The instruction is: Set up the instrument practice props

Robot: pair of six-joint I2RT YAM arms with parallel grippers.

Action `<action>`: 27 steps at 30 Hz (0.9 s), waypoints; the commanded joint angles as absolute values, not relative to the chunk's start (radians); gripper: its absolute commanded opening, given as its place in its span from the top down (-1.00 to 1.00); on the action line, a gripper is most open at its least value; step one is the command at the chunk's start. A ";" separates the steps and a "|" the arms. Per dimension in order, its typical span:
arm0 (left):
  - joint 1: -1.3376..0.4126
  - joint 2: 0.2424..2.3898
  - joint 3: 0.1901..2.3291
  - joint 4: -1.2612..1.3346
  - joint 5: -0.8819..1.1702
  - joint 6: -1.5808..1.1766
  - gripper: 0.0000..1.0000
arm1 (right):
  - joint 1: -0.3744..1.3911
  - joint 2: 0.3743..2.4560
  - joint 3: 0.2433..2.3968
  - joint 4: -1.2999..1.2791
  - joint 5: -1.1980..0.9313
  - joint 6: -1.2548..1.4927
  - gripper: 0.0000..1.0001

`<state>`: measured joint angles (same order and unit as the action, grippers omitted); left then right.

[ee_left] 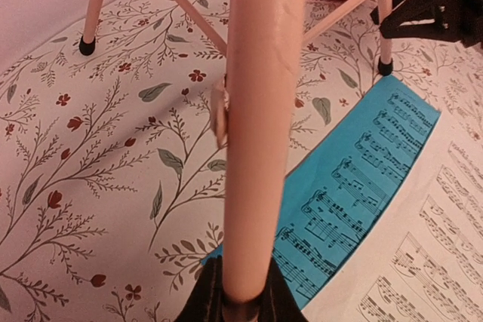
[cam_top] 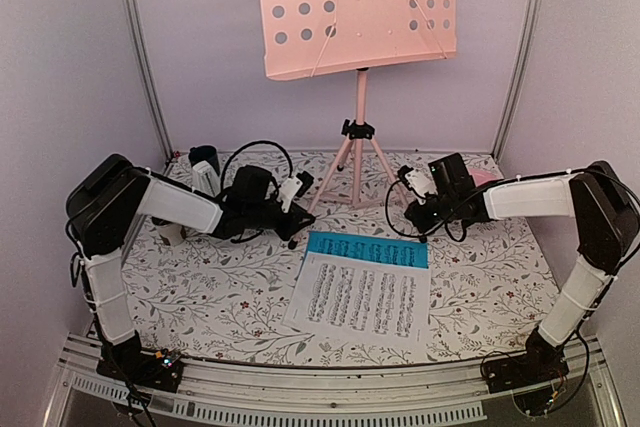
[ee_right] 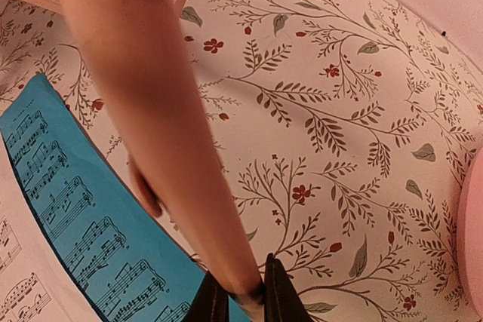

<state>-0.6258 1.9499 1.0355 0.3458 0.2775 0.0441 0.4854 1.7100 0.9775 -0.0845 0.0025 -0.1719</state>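
The pink tripod music stand with its perforated desk stands upright at the back of the floral worktop. Left end effector and right end effector each seem clamped on one of its thin legs. It is probably light, stiff and top-heavy, so hold low.

Blue sheet: printed black music notation, and the left wrist view has it up close. There are staves line after line, a clef at the start of each, beamed runs of notes and bar lines. No title, word or number comes through.
White sheet: the same kind of print, rows of staves packed with black notes. In the top view it's too small to read any heading or figure, and the wrist views only catch its edge.
Words, brands, numbers: none readable.
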 commanded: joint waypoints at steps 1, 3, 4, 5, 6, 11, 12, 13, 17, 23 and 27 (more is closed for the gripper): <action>-0.616 1.994 1.013 0.221 0.219 -0.093 0.99 | 0.451 1.756 0.913 -0.410 0.182 -0.026 1.00; -0.617 1.990 1.011 0.221 0.219 -0.094 0.99 | 0.450 1.765 0.910 -0.420 0.190 -0.022 1.00; -0.617 1.988 1.013 0.221 0.221 -0.094 0.99 | 0.449 1.766 0.907 -0.422 0.202 -0.018 1.00; -0.621 1.991 1.017 0.221 0.225 -0.094 0.99 | 0.449 1.760 0.906 -0.423 0.211 -0.015 1.00; -0.626 1.993 1.024 0.220 0.226 -0.094 0.99 | 0.449 1.751 0.906 -0.423 0.217 -0.013 1.00; -0.654 2.031 1.089 0.203 0.229 -0.092 0.98 | 0.446 1.710 0.924 -0.423 0.280 -0.008 1.00; -0.660 2.042 1.103 0.197 0.229 -0.091 0.98 | 0.443 1.713 0.929 -0.424 0.291 -0.011 1.00; -0.665 2.050 1.116 0.191 0.227 -0.091 0.98 | 0.434 1.720 0.933 -0.427 0.297 -0.013 1.00; -0.676 2.062 1.129 0.178 0.212 -0.086 0.97 | 0.422 1.742 0.933 -0.425 0.297 -0.026 1.00; -0.667 2.030 1.078 0.170 0.168 -0.063 0.97 | 0.440 1.740 0.913 -0.413 0.217 -0.036 1.00; -0.661 2.009 1.059 0.163 0.157 -0.061 0.97 | 0.469 1.732 0.908 -0.409 0.148 -0.034 1.00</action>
<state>-0.6819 2.0056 1.1179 0.3267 0.2268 0.0219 0.4862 1.6886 0.9802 -0.1528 0.1345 -0.1307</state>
